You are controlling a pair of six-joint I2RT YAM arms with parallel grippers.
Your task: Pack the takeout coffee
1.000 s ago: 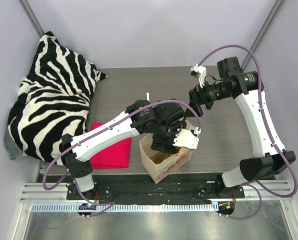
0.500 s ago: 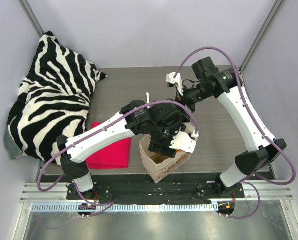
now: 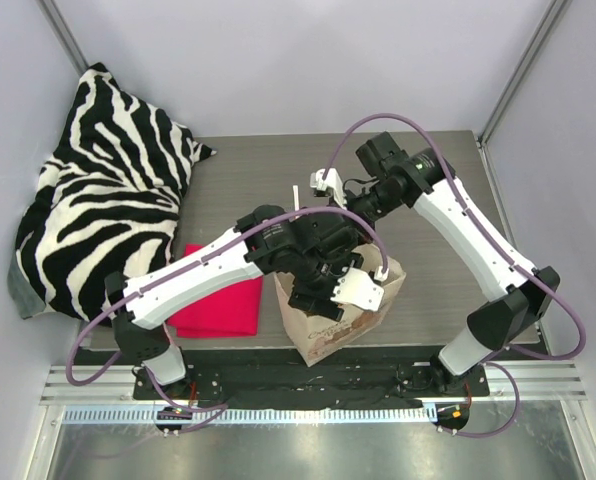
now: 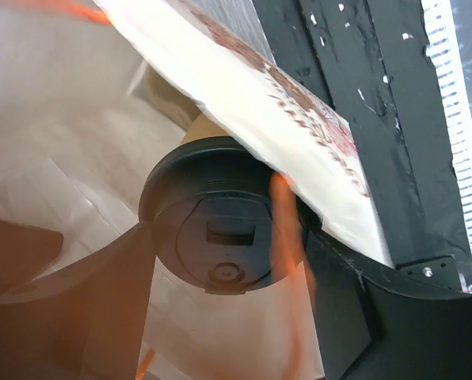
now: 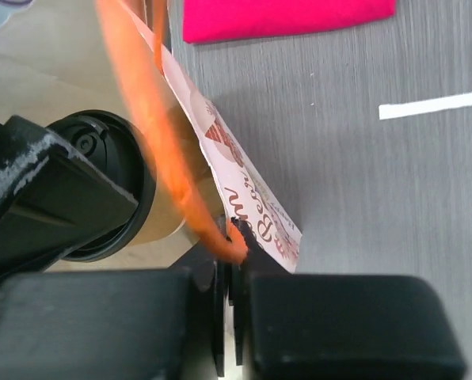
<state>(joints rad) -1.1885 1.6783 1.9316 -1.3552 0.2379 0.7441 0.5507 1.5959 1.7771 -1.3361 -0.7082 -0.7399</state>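
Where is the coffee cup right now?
The cup is down inside the bag, best seen in the left wrist view. The bag stands front and centre, just right of the red cloth.

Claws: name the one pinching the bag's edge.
The right claw, shut on the edge of the paper bag; the left claw holds the cup inside it.

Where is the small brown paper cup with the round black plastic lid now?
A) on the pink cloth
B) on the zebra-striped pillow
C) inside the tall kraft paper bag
C: in the left wrist view the small brown paper cup sits between the walls of the tall kraft paper bag.
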